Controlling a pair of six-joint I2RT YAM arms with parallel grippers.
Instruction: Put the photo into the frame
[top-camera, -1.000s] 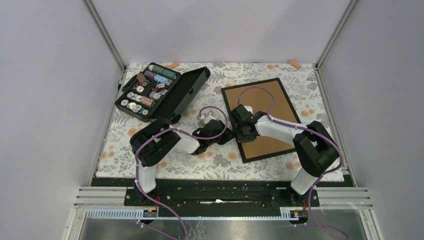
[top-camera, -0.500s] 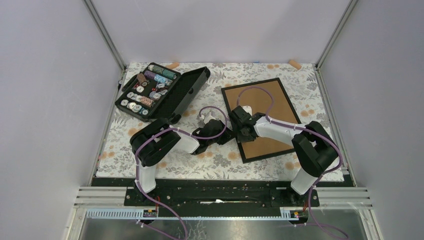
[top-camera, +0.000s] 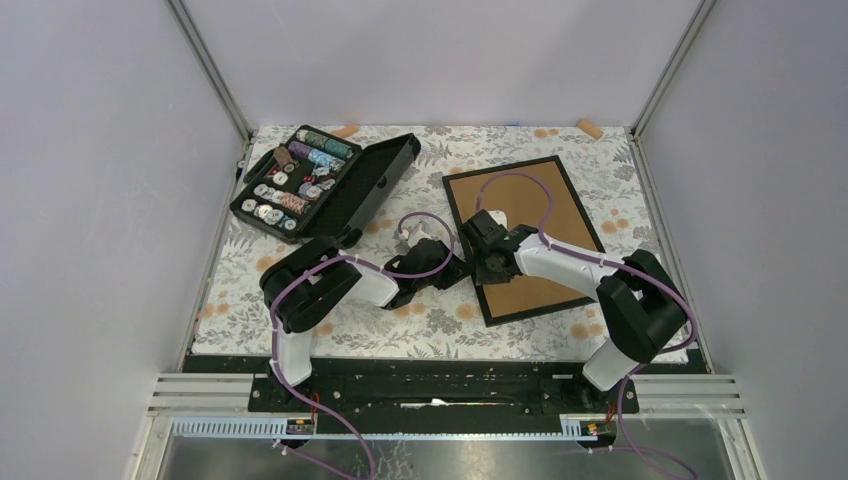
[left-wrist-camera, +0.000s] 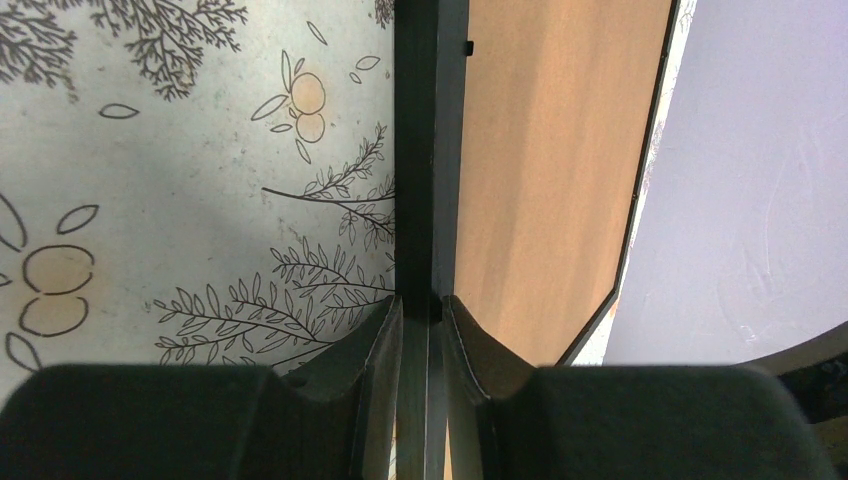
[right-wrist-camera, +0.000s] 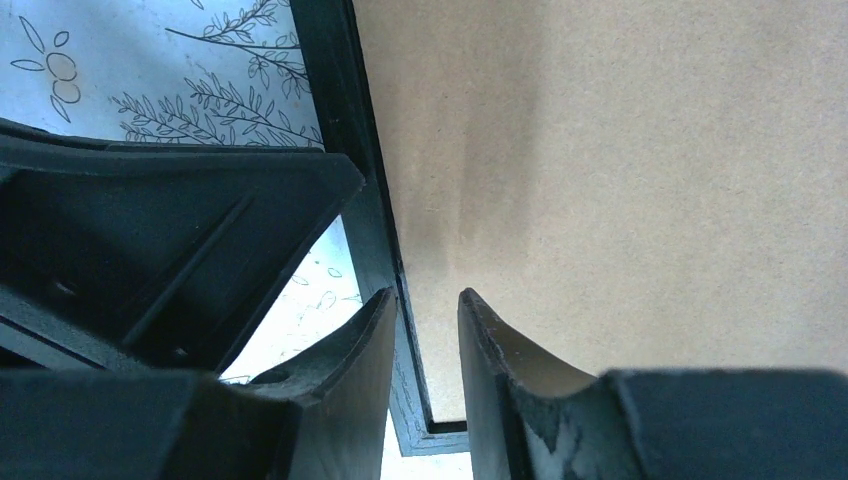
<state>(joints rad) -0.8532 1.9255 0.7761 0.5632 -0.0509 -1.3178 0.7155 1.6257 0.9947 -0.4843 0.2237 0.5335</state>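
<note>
Edge of the thin black rectangular frame (left-wrist-camera: 418, 150) is pinched by the left gripper (left-wrist-camera: 422, 305); right gripper (right-wrist-camera: 428, 300) is spread a bit over it.

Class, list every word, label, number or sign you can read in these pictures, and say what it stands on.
No text can be read.
Any marks on the spools in the black case are too small to read.
The frame shows a plain brown back, no print.

This looks like a robot lab cell: plain grey walls (top-camera: 100, 200), aluminium posts (top-camera: 210, 70) at the table (top-camera: 440, 320) far corners, left arm (top-camera: 320, 285) and right arm (top-camera: 570, 265) bolted on a rail (top-camera: 440, 385) at its near edge.
</note>
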